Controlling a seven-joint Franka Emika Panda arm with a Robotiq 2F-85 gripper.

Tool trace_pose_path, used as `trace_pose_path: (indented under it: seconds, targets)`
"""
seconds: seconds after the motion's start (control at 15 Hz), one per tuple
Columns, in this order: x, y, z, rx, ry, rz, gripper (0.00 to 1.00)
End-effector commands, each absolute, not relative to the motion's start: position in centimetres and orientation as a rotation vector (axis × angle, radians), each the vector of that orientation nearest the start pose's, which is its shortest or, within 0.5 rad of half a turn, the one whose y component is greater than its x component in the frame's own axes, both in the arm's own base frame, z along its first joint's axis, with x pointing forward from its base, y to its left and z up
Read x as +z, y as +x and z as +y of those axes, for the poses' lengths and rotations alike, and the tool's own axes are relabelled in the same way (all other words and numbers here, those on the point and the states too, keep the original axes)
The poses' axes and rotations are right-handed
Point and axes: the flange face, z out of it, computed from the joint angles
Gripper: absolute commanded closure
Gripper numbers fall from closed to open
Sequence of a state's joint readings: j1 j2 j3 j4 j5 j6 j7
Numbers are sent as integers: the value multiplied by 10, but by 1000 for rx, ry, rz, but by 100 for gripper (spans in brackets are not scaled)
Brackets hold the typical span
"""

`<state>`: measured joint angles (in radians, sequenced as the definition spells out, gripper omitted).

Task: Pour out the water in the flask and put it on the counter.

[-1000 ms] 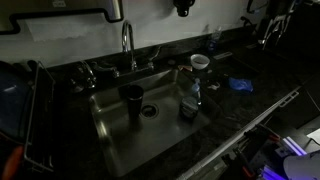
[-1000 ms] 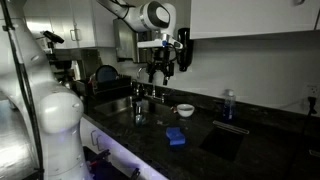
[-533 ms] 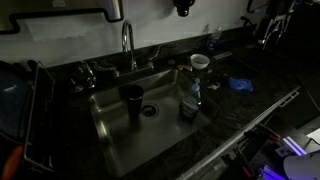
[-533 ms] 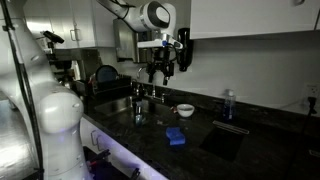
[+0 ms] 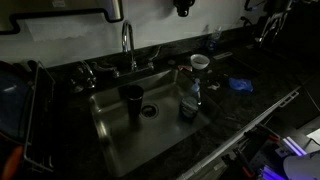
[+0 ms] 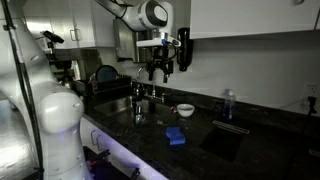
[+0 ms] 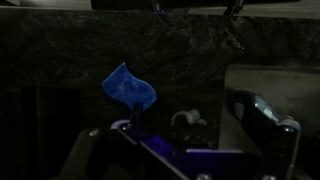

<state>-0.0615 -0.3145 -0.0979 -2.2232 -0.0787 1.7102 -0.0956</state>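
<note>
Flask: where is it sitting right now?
In an exterior view the flask stands upright in the sink, beside the drain, with the bottle across the drain from it.

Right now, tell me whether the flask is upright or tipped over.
Upright: in an exterior view the flask stands rim-up on the sink floor, beside the drain.

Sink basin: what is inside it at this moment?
The dark flask stands upright beside the drain, and a clear bottle stands apart from it. Whether the flask holds water cannot be seen.
</note>
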Motion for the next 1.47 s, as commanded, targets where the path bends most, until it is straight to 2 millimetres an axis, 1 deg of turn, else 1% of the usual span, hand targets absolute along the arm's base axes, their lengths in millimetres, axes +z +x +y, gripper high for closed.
trace_pose_path:
  seconds: [0.0,0.2,0.27,0.4,0.67,0.8,0.87,0.93,1.07,1.27,1.33,1.4]
  targets:
    - [502,442,-57,191,-3211,-82,0]
    - [510,451,-42,25,-3202,-229,0]
    - [507,451,-37,1,-3203,-264,0]
    - [500,454,-23,-53,-3149,-318,0]
    - [490,451,14,-62,-3092,-496,0]
    - [491,448,32,-71,-3088,-598,0]
    - [492,455,22,-26,-3103,-502,0]
    - [492,454,30,-28,-3100,-535,0]
    - [493,453,36,-33,-3098,-560,0]
    - [494,452,35,-39,-3096,-569,0]
    - [492,457,30,-47,-3103,-550,0]
    - [490,462,31,-66,-3091,-534,0]
